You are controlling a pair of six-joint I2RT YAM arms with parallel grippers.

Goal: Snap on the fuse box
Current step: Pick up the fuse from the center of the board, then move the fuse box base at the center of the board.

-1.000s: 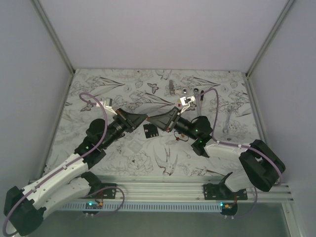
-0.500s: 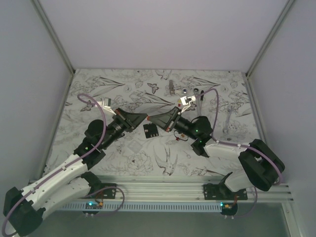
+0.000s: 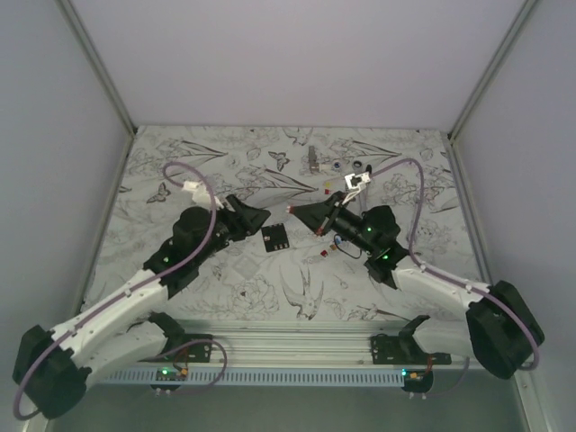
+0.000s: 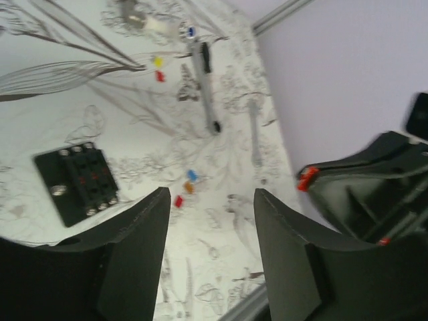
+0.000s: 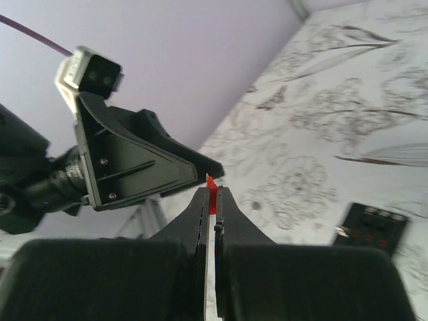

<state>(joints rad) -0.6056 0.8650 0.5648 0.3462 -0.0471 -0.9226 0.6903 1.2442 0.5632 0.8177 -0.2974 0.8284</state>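
— Well, start from above: where does the fuse box (image 3: 274, 238) sit?

— Flat on the patterned table (image 3: 180, 171), with nothing holding it. Both arms meet just beyond it. The left gripper (image 3: 256, 217) is off its far left corner and the right gripper (image 3: 296, 210) off its far right. Neither touches it.

— And the left wrist view?

— The left gripper's jaws stand apart with nothing between them. The fuse box lies to their left, slots up, with a few red fuses seated. Loose fuses (image 4: 187, 187) in blue, orange and red lie just to the right of the box. A slim metal tool (image 4: 206, 87) lies well beyond it.

— What worries you there?

— I'd judge that an empty hand coming down beside the box could sweep those loose fuses away. It could also nudge the box askew.

— The right wrist view?

— The right gripper is pinched closed on a tiny red fuse (image 5: 211, 184), and only the fuse's tip shows past the fingertips. The box is at lower right, well apart from that fuse.

— The risk?

— A hold that thin, so near the tips, could let the fuse twist or drop. If it meets a slot tilted, it may jam rather than snap in. Pressing harder would then shove the unheld box across the table. The two grippers are also near each other beside the box, so they might clash.
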